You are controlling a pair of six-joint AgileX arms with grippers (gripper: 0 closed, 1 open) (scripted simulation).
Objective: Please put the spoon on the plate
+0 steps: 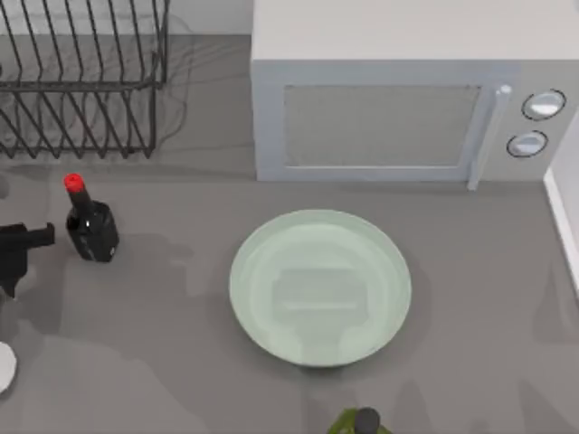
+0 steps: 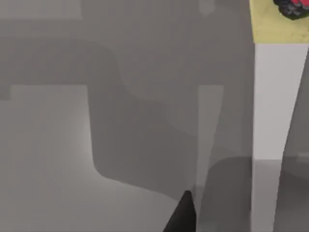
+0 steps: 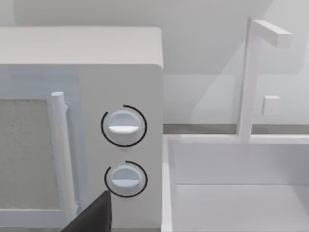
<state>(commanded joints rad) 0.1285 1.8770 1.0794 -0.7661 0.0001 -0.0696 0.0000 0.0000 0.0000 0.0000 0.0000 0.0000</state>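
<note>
The pale mint-green plate [image 1: 320, 287] lies on the grey table, in front of the microwave, and nothing rests on it. The spoon is out of view. My left gripper [image 1: 25, 242] sits at the table's far left edge, just left of a dark bottle with a red cap [image 1: 90, 226]; a dark tip of it appears in the left wrist view [image 2: 181, 215]. A dark part of my right gripper [image 3: 94, 215] points toward the microwave's two knobs [image 3: 124, 126].
A white microwave [image 1: 398, 99] stands at the back. A wire dish rack [image 1: 81, 81] fills the back left. A green object with a dark top [image 1: 359, 422] sits at the front edge. A white rounded shape [image 1: 4, 366] touches the left edge. A white sink with faucet [image 3: 251, 82] is right of the microwave.
</note>
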